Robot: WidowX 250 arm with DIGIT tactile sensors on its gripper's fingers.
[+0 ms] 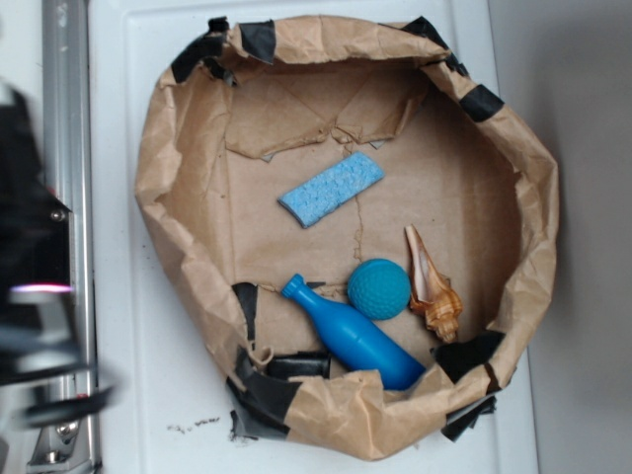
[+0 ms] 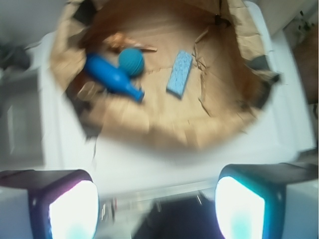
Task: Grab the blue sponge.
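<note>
A plain white tabletop (image 1: 128,296) is the setting here, with a brown paper bag (image 1: 538,212) rolled down and patched with black tape so it works as a shallow pen, presumably so nothing rolls off. Starting at the gripper (image 2: 157,206): it's held high and well back from the bag in the wrist view, jaws spread wide with nothing between the pads (image 2: 75,209), so it's clearly released and empty. In the exterior view only a blurry dark shape at the left edge can be made out.

Going outward, the blue sponge (image 1: 331,189) is found lying flat on the bag's floor, toward the upper middle, set at a slant and apart from everything else. That isolation should make it an easy pick, probably. Lower down, a blue bottle (image 1: 354,336) is laid on its side, with a teal ball (image 1: 378,288) just beside its neck end and a seashell (image 1: 432,286) next to the ball. No approach is started yet; the gripper would need to be carried over the rim and lowered.
</note>
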